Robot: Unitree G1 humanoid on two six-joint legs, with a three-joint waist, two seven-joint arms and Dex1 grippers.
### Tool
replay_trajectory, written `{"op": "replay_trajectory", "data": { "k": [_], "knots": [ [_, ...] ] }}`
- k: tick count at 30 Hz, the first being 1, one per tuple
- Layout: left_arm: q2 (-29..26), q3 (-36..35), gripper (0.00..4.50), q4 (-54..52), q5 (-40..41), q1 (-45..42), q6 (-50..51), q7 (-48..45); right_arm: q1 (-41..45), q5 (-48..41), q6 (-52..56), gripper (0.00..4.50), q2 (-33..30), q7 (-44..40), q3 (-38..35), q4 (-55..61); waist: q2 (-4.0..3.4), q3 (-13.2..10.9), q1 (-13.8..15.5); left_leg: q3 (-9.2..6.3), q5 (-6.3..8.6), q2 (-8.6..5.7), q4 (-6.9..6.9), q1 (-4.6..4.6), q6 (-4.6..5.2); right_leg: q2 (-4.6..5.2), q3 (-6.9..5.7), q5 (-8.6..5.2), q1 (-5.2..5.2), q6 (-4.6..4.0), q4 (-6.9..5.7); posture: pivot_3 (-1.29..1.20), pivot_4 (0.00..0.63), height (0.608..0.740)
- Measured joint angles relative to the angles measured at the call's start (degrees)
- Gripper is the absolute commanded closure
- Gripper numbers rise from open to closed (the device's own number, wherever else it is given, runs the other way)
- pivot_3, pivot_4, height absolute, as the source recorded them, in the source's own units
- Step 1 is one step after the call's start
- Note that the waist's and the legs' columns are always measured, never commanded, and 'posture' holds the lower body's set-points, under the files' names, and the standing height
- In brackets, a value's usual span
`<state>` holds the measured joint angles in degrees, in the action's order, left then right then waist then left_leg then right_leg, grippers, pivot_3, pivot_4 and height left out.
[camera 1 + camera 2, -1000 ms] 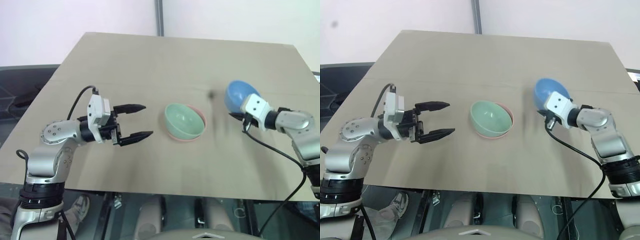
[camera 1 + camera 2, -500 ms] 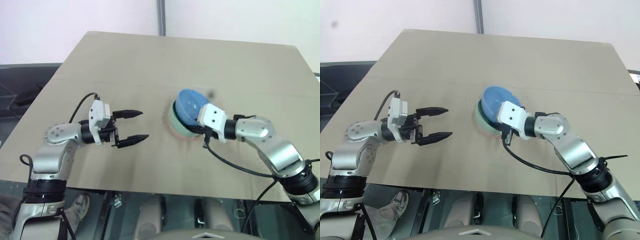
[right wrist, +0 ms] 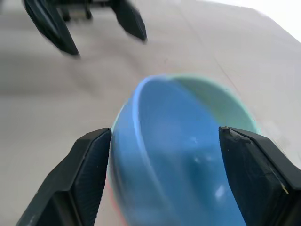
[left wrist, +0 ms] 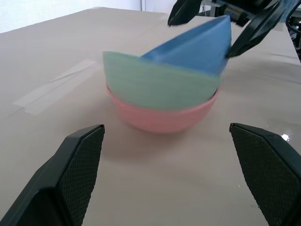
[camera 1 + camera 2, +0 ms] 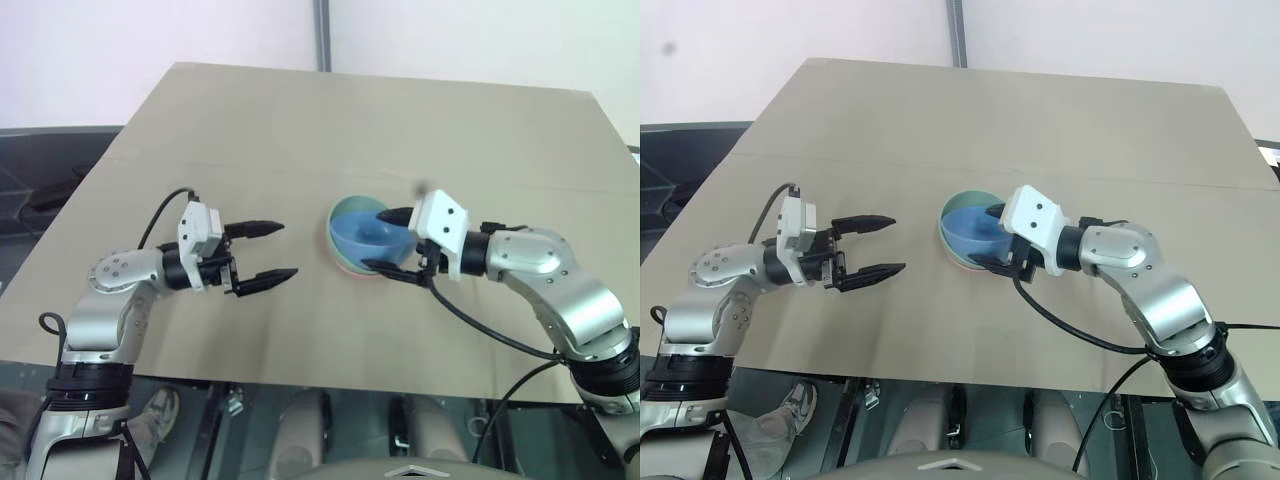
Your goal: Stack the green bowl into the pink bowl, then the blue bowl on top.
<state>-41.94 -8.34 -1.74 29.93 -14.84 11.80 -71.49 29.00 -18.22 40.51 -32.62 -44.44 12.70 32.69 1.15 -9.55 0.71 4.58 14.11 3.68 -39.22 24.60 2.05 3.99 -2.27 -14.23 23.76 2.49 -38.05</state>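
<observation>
Right gripper (image 5: 388, 241) at the stack, jaws spread wide on either side of the blue bowl (image 5: 368, 236), apparently no longer clamping it. Blue bowl sits tilted inside the green bowl (image 4: 155, 84), which nests in the pink bowl (image 4: 162, 120), mid-table (image 5: 300, 130). Judgement: last step, release of the blue bowl; next move calls for the right gripper to nudge the blue bowl level in the green one. Left gripper (image 5: 262, 251) hovers beside it, wide open, empty. Hard to tell whether a finger touches the blue rim. Pink bowl mostly hidden from above.
</observation>
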Motion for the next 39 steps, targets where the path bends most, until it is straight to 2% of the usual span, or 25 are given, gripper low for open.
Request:
{"op": "replay_trajectory", "data": {
  "k": [11, 14, 19, 25, 33, 39],
  "knots": [
    [2.2, 0.3, 0.0, 0.0, 0.2, -0.3, 0.7, 1.4, -3.7, -5.8, 4.0, 0.53, 0.7, 4.0, -4.8, 5.1, 0.0, 0.0, 0.0, -0.01, 0.01, 0.0, 0.0, -0.01, 0.02, 0.0, -0.01, 0.0, -0.01, 0.0, -0.01, 0.0, 0.15, 0.74],
    [2.8, 0.3, 0.0, 0.0, 1.0, -1.2, 2.4, 2.3, -2.4, -4.6, 2.8, 0.53, 4.3, 6.6, -3.7, 3.7, 0.0, 0.0, -0.3, -0.03, 0.01, 0.01, 0.0, -0.04, 0.02, -0.02, -0.01, 0.0, -0.01, 0.0, -0.04, 0.0, 0.15, 0.74],
    [2.9, 0.6, 0.0, -0.2, 1.1, -1.2, 2.8, 2.1, 5.4, 3.0, -3.5, 0.53, 14.2, 14.6, 0.3, -10.0, -0.01, 0.0, -1.3, -0.02, -0.03, 0.01, 0.02, -0.05, -0.04, -0.02, -0.01, 0.0, 0.0, -0.01, -0.07, 0.0, 0.15, 0.74],
    [2.8, 0.5, 0.0, -0.5, 1.2, -0.8, 3.3, 2.2, 8.2, 4.9, -9.0, 0.53, 23.0, 15.6, 2.6, -21.9, -0.01, 0.0, -1.4, 0.0, -0.1, 0.01, 0.06, 0.08, -0.18, -0.01, -0.02, 0.0, 0.05, 0.0, 0.04, 0.0, 0.15, 0.74],
    [2.9, -0.2, 0.0, -3.6, 1.7, 2.9, 4.2, 4.1, 9.2, 12.1, -15.9, 0.53, 24.7, 16.5, 7.0, -33.2, -0.04, 0.0, -1.4, -0.04, -0.05, 0.01, 0.07, 0.04, -0.09, 0.01, -0.05, 0.01, 0.06, -0.01, -0.03, 0.0, 0.15, 0.74],
    [3.0, -0.2, 0.0, -5.1, 1.8, 4.3, 4.2, 5.6, 9.6, 14.7, -17.2, 0.53, 23.4, 16.0, 7.0, -33.8, -0.05, 0.0, -1.4, -0.03, -0.06, 0.02, 0.08, 0.02, -0.11, 0.01, -0.04, 0.01, 0.05, -0.02, -0.04, 0.0, 0.15, 0.74]
  ]
}}
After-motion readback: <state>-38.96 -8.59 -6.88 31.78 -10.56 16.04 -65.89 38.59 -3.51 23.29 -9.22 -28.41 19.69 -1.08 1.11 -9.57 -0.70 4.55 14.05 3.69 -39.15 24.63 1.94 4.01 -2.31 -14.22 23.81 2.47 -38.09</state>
